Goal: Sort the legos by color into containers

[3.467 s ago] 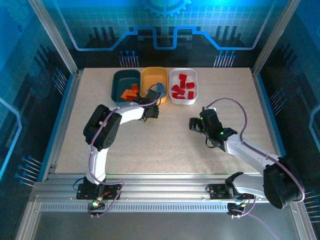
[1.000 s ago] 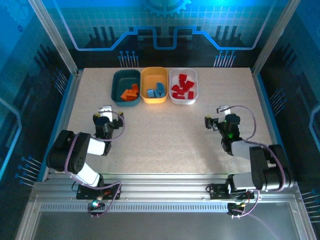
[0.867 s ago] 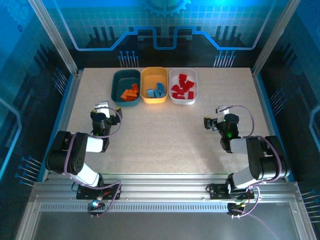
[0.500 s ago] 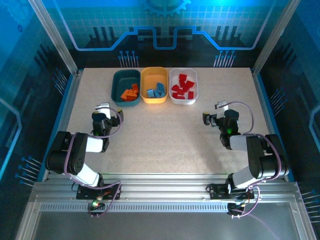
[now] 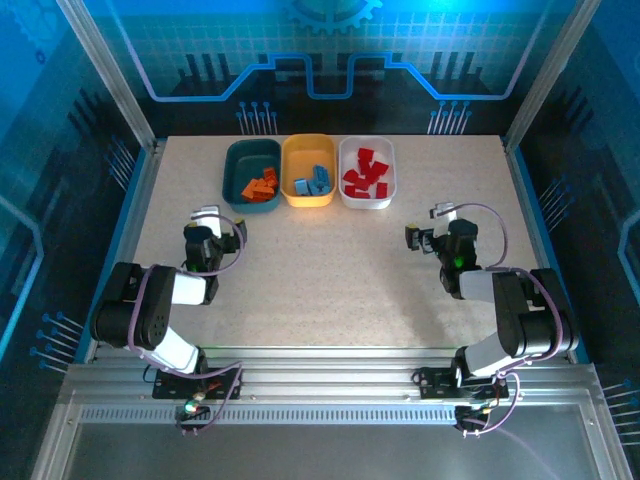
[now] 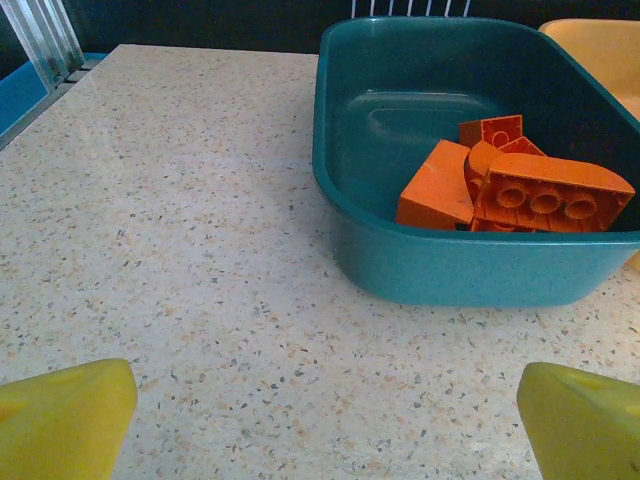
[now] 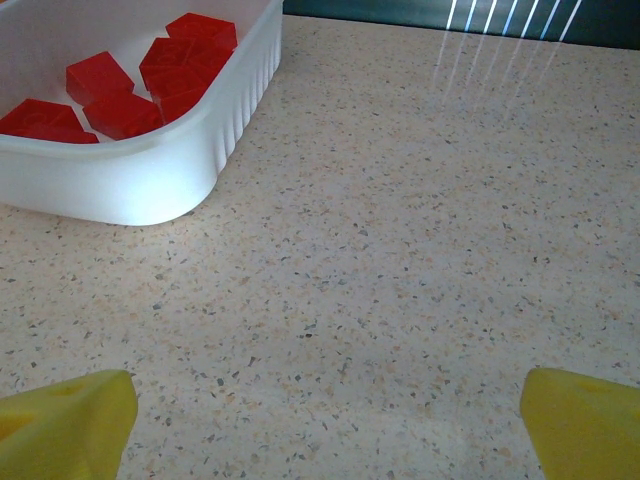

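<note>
Top external: legos lie sorted in the tubs, both my grippers wide

Orange legos (image 5: 262, 186) lie in the teal tub (image 5: 248, 158), blue legos (image 5: 313, 182) in the yellow-orange tub (image 5: 308, 151), and red legos (image 5: 363, 175) in the white tub (image 5: 366, 203). The tubs stand side by side on the far part of the table (image 5: 330, 280). My left gripper (image 5: 208, 223) and right gripper (image 5: 437, 222) are spread wide, holding nothing, short of the tubs.

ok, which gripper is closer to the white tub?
Right. The right gripper hangs open, near-right of the white tub; the left gripper is farther off, near-left of the teal tub.
</note>
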